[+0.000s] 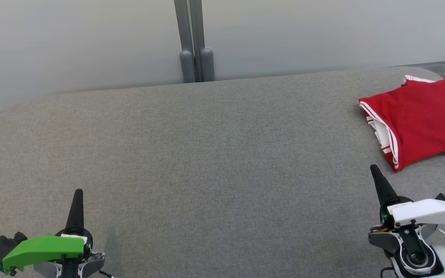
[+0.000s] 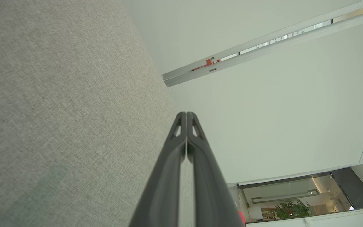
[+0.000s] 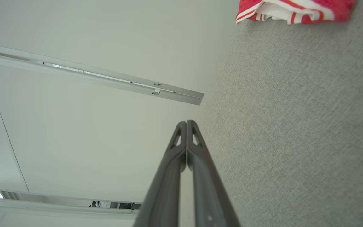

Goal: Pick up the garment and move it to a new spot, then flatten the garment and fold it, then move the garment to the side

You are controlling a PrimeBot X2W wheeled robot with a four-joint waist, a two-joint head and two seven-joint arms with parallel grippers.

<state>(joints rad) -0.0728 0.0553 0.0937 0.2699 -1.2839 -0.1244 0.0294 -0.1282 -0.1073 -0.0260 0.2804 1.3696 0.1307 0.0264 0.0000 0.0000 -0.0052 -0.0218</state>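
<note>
The wide grey fabric-covered counter [image 1: 207, 154] lies under both pincers and runs on ahead of them to its rounded far edge. Beyond that edge, straight ahead of the gap between the two pincers, pale wall panels meet at a grey upright post [image 1: 193, 38].

The folded red garment with white stripes along its hem [image 1: 419, 119] lies on the counter just ahead of the right pincer [image 1: 374, 168] and to its right, near the fingertips but apart from them. In the right wrist view the garment [image 3: 295, 9] sits past the fingertips, at the top edge, with bare grey cloth between the two.

The right pincer [image 3: 186, 122] has its two dark fingers pressed together to a single point, pinching nothing. The left pincer [image 1: 78, 193], well apart from the garment, hangs over bare counter; its fingers [image 2: 169, 176] are likewise pressed together and hold nothing.
</note>
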